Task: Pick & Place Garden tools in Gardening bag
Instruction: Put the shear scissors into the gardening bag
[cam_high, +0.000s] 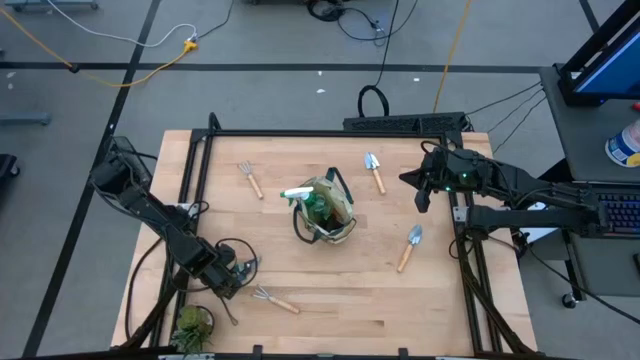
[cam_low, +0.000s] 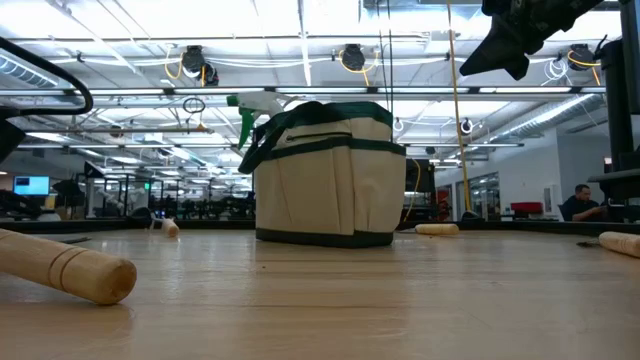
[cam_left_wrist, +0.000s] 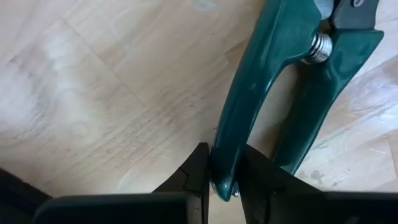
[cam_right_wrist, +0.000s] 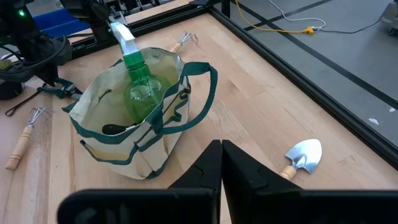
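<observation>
The left gripper (cam_left_wrist: 222, 177), clamped on one dark green pruner handle (cam_left_wrist: 249, 112), sits at eight o'clock from the gardening bag (cam_high: 325, 210) (right gripper (cam_right_wrist: 221, 165) shut, empty).

This is a big open lab or workshop. Behind the table (cam_low: 330, 300) are ceiling lights (cam_low: 352, 57), monitors (cam_low: 30, 185) and a seated person (cam_low: 578, 203).

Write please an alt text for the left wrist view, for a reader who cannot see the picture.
The left claw is shut on one dark green handle of the pruners, which lie on the pale wooden table. The two handles meet at a metal bolt near the picture's upper edge.
</observation>
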